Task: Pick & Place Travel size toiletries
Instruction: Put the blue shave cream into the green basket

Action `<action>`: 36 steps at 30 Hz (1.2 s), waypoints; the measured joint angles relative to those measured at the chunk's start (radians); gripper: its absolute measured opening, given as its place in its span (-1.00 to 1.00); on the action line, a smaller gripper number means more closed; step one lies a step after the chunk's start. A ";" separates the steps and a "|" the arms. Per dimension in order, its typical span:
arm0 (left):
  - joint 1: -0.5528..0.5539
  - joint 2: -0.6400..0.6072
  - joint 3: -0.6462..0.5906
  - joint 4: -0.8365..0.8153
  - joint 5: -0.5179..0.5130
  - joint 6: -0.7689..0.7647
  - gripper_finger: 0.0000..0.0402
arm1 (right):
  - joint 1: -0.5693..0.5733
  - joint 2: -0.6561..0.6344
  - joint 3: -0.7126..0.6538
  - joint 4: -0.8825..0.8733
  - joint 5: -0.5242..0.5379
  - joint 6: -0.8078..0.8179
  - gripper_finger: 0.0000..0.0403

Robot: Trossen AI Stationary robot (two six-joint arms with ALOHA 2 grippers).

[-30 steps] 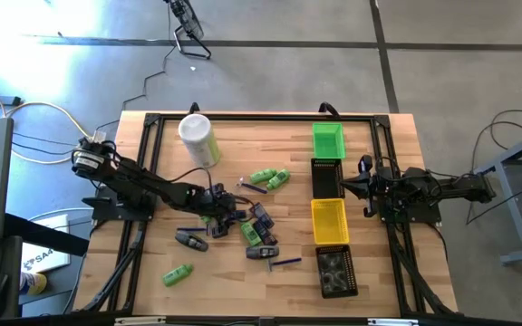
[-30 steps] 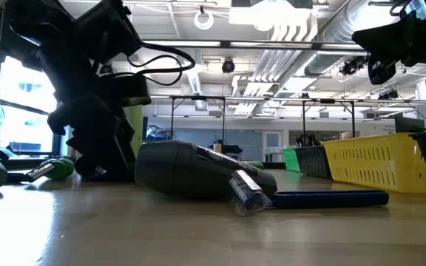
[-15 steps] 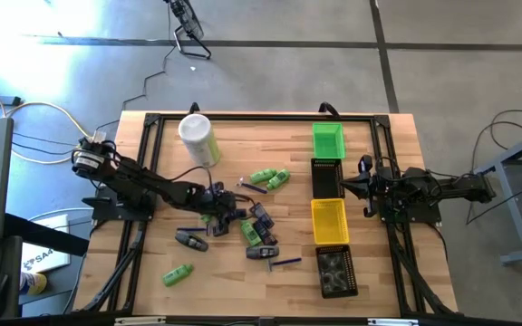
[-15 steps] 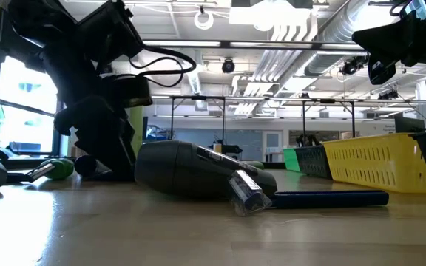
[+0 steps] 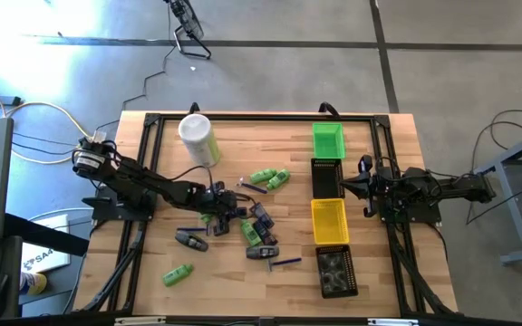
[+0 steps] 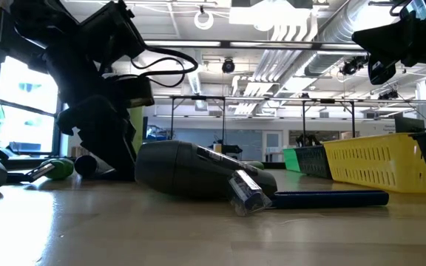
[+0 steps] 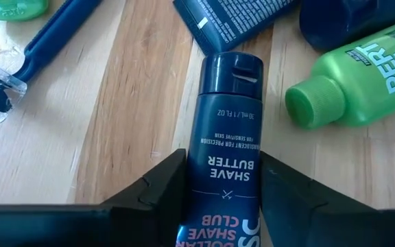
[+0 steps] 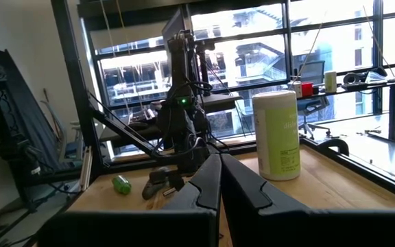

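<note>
The toiletries lie scattered mid-table (image 5: 252, 222): green mini bottles (image 5: 270, 177), dark tubes and a blue razor (image 7: 40, 48). My left gripper (image 5: 222, 204) is low over the pile. In the left wrist view its fingers have closed on a dark blue shave butter tube (image 7: 228, 137), which lies flat on the wood with its cap pointing away. A green bottle (image 7: 355, 75) lies beside the tube. My right gripper (image 8: 219, 168) is shut and empty. It waits raised at the table's right side (image 5: 367, 187), beside the bins. My left gripper's fingers (image 7: 163, 185) flank the tube's lower body (image 7: 225, 206), slanting down along its length. They grip its sides. The tube lies on the table.
A pale-green canister with a white lid (image 5: 198, 138) stands at the far left. A row of bins runs along the right: green (image 5: 327, 139), black (image 5: 327, 177), yellow (image 5: 329, 220), and black (image 5: 335, 272) holding items. A lone green bottle (image 5: 178, 273) lies near the front left.
My left arm has stayed in place, over the pile. The toiletries have stayed where they were.
</note>
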 joint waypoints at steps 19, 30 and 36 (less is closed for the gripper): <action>-0.002 -0.107 -0.005 -0.025 0.007 0.025 -0.23 | 0.000 0.000 0.000 0.000 0.004 0.000 -0.98; -0.002 -0.291 -0.003 -0.028 -0.075 0.041 -0.23 | 0.000 0.000 0.000 0.000 0.000 0.000 -0.98; -0.001 -0.394 -0.002 -0.012 -0.104 0.041 -0.23 | 0.000 0.000 0.000 0.001 0.000 0.000 -0.98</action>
